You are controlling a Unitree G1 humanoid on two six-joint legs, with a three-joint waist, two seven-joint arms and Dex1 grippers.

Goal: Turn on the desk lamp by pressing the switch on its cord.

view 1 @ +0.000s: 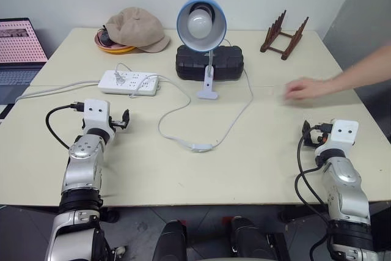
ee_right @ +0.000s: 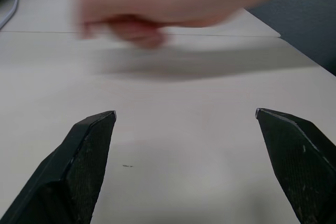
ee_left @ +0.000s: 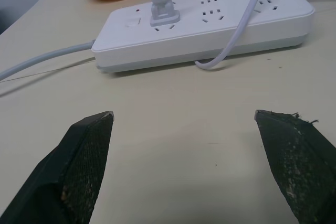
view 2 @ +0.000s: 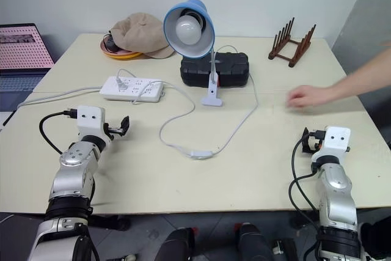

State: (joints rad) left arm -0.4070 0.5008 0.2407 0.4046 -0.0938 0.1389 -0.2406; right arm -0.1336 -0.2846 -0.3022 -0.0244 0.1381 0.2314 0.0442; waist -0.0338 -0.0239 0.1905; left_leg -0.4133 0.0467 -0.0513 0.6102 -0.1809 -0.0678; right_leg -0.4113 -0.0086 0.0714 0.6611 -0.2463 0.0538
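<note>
Honestly, neither hand had started: left hand (view 1: 125,118) and right hand (view 1: 307,134) both sat with fingers wide apart, empty. The switch (view 1: 198,147) lay on the tabletop (view 1: 256,163) in front of the lamp (view 1: 201,25), along its cord (view 1: 235,120). I'd come straight down on it with one fingertip. Someone's blurry hand (view 1: 303,89) hovered right of the lamp; the rocker's position was too small to read.

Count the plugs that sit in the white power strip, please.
1: one grey-white plug near the strip's cable end, and the cord only drapes over the power strip further along.
</note>
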